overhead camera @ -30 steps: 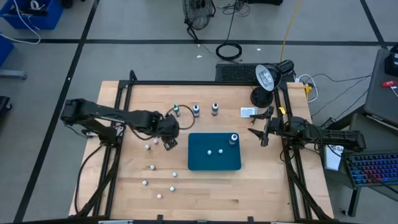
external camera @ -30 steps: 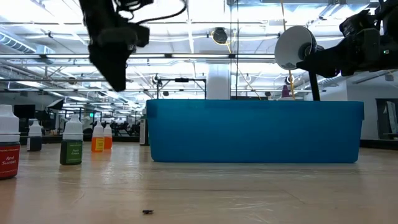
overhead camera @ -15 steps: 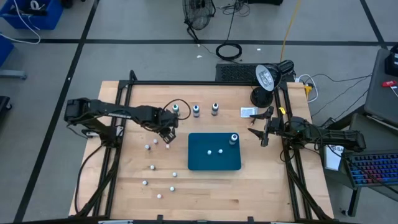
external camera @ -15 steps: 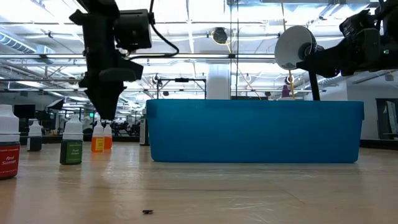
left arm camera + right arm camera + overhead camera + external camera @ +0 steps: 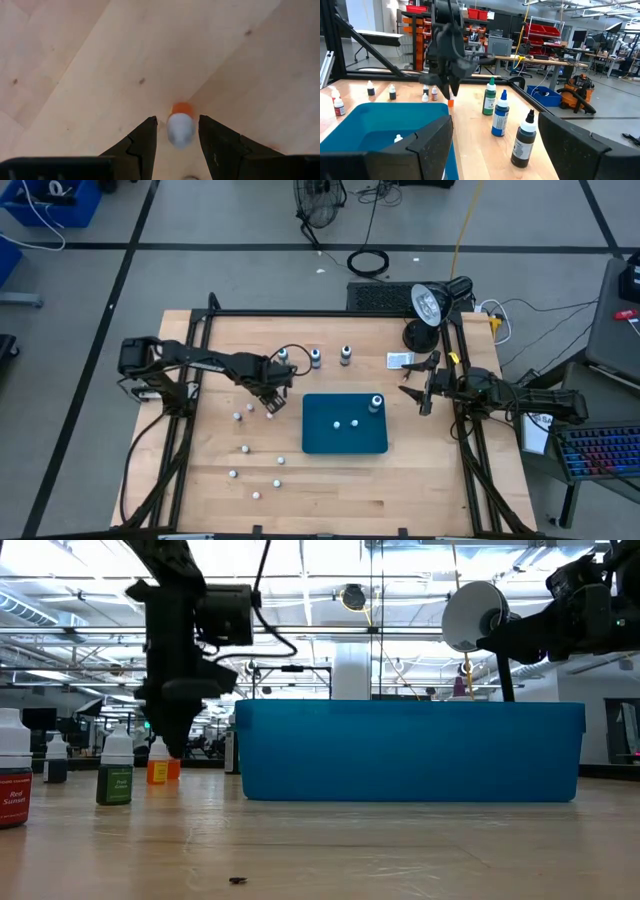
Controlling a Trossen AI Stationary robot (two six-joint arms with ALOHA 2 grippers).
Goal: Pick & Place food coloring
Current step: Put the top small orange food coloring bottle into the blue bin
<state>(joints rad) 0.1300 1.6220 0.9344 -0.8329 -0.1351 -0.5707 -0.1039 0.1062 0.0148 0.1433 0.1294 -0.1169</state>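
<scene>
Left gripper (image 5: 271,394) hangs over the pale wooden table (image 5: 430,480), left of the blue rectangular plastic bin (image 5: 345,442). In the left wrist view its two dark fingers (image 5: 141,146) stand apart, straddling a tiny orange-bodied food coloring bottle with a white cap (image 5: 180,127); the cap sits in the gap between the tips, gaps visible on both sides, so jaws spread around it, not pinching. Low view shows the same gripper (image 5: 172,743) pointing down just above the orange bottle (image 5: 157,768).

Right gripper (image 5: 422,385) waits at the table's right edge, beside the bin, jaws spread wide, nothing between them.

Other small white-capped bottles are scattered on the table left of the bin (image 5: 245,448). Two small bottles stand inside the bin (image 5: 354,422), plus a taller one at its back right corner (image 5: 376,402). Three taller dropper bottles stand in a row behind the bin: green (image 5: 490,97), blue (image 5: 500,114), dark (image 5: 523,140). Low view near left: a red-labelled bottle (image 5: 12,783) and a green-labelled bottle (image 5: 115,774).
</scene>
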